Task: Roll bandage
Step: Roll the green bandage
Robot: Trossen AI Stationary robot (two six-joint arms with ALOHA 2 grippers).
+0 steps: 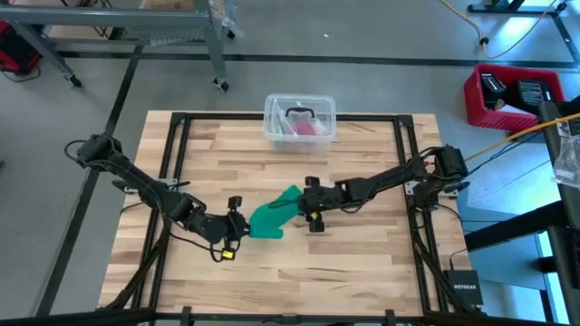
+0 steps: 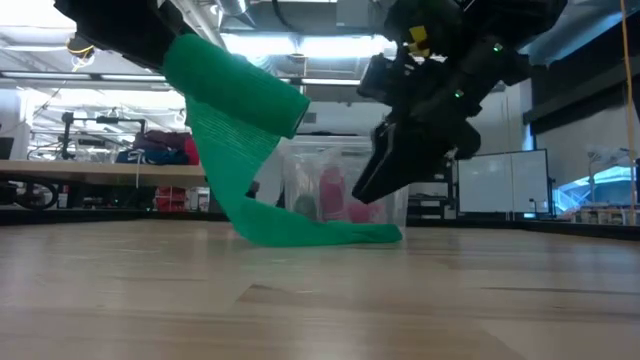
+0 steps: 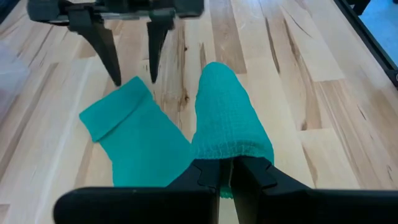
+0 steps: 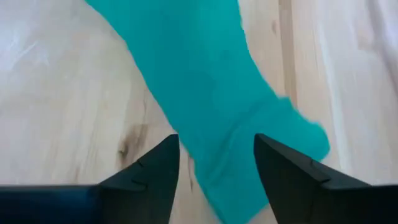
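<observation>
Your bandage [image 1: 272, 217] is a teal-green strip sitting mid-worktop, a bit toward the left arm. One end is wound into a loose roll and lifted off the wood; in the low view that roll [image 2: 240, 85] hangs tilted in the air, and the strip drops down from it to a flat tail lying on the boards [image 2: 320, 235]. The tail's far end is folded over on itself [image 3: 115, 112].

Your left pincer [image 3: 227, 180] is clamped narrow on the rolled end, fingers pinched tight with fabric bunched right at the tips. It holds the roll up, off the worktop.

Your right pincer [image 1: 311, 215] is spread wide and grips nothing. Its fingers [image 4: 155, 168] stand to either side of the flat tail, with the green showing between them, just above the fabric; whether the tips touch it you can't tell. From the left wrist view the same two fingers [image 3: 106, 46] point down at the folded end.

Worktop [image 1: 362, 272] is light wood planks in a black frame. Behind the bandage, at the far edge, sits a clear plastic tub [image 1: 300, 119] with something pink-red inside, well apart from both pincers. Off the worktop on the right side, a red crate [image 1: 507, 95] stands on the floor.
</observation>
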